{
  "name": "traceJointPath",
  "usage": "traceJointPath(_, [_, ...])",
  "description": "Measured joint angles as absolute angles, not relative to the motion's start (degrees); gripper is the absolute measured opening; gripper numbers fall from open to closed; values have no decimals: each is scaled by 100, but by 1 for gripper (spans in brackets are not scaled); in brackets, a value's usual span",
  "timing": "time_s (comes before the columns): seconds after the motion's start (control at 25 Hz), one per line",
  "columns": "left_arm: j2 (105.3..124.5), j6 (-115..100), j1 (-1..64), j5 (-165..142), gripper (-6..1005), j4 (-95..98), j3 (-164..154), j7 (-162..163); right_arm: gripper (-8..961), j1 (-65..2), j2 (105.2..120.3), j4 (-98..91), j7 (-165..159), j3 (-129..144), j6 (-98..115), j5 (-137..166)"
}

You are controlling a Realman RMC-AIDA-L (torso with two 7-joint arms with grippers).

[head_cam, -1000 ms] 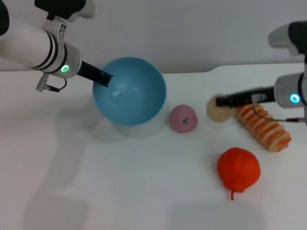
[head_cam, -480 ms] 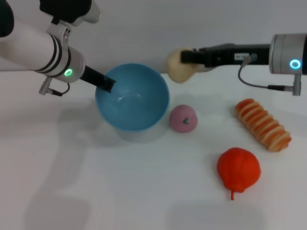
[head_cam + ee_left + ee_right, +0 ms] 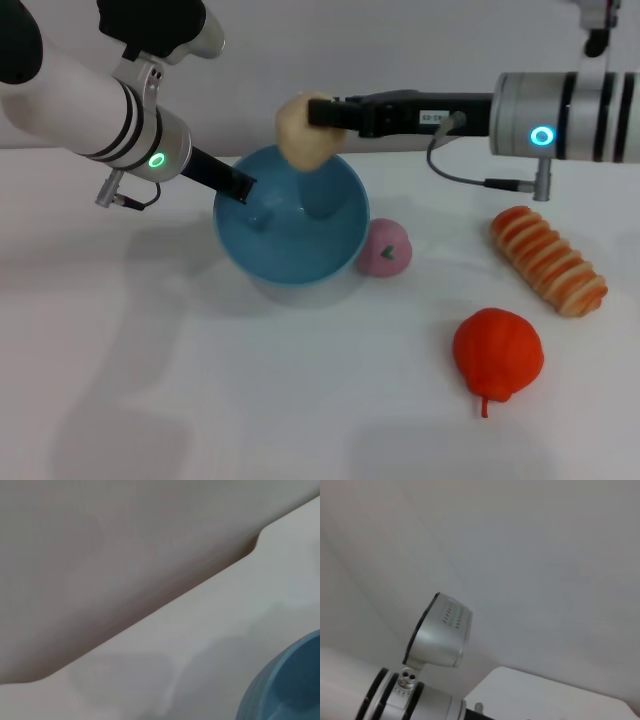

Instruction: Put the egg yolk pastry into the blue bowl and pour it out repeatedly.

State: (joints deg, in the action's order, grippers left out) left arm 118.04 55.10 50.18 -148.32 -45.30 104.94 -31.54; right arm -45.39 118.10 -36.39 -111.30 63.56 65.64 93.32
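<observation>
The left gripper point(image 3: 240, 188) pinches the far-left rim of the blue bowl point(image 3: 300, 250), holding it tilted on the white bench point(image 3: 200, 380). Above the bowl's far rim hangs the egg yolk pastry point(image 3: 305, 133), clamped in the right gripper's point(image 3: 318, 112) fingers. A pink dome point(image 3: 385, 248) touches the bowl's right side.

Lab-style test bench: bare white table point(image 3: 200, 400), plain grey wall point(image 3: 400, 50) (toy food props).
</observation>
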Motion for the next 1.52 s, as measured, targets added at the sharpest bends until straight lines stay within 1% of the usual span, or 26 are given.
traceJointPath(0.2, [11804,5511,4992,-14825,-1,-4528,10493,-3150,49,-4683,11829,-3261,-11018,6395,6036,9343])
traceJointPath(0.44, [11803,5486,4984,-14820,-1,-4521,10494,-3158,44,-4797,11874,-3085,-10885,6518,5934,9343])
traceJointPath(0.68, [11796,5465,4980,-14818,0,-4517,10494,-3155,38,-4957,11877,-2857,-10743,6573,5879,9325])
traceJointPath(1.0, [11794,5452,4980,-14819,-1,-4490,10494,-3155,176,-4958,11874,-2836,-10843,6605,5674,9284])
traceJointPath(1.2, [11794,5421,4985,-14818,0,-4464,10494,-3155,368,-4868,11869,-2993,-10824,6602,5660,9289])
traceJointPath(1.24, [11794,5401,4975,-14819,0,-4464,10494,-3155,406,-4802,11864,-3074,-10807,6593,5633,9297])
traceJointPath(1.52, [11795,5210,4929,-14818,0,-4457,10494,-3158,454,-3751,11877,-4362,-9793,6599,4915,9287])
